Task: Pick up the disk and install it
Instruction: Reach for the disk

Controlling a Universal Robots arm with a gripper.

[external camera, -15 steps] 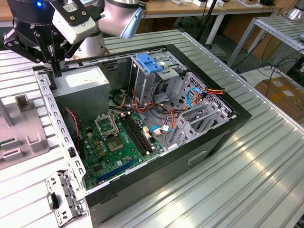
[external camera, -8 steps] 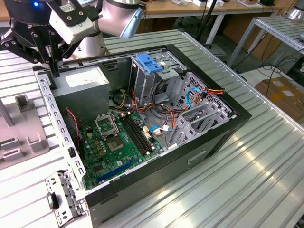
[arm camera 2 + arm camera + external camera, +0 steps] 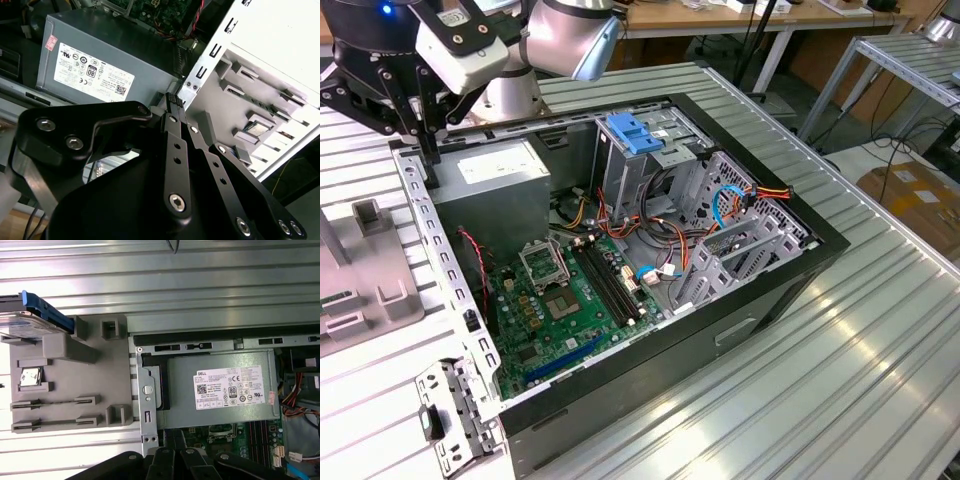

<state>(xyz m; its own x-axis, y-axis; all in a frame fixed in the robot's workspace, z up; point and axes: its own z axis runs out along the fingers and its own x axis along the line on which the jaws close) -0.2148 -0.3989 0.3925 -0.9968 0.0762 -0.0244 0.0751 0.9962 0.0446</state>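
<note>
Ribbed metal table (image 3: 840,380), wooden desk (image 3: 670,18) behind, cardboard box (image 3: 910,195)

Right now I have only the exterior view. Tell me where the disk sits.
Observer: In the first wrist view the disk sits at one end of the grey holder, outside the case.
Operator: Report the gripper.
Observer: In the second wrist view it is shut with nothing in it, its tips at the case's metal edge beside the power supply.
</note>
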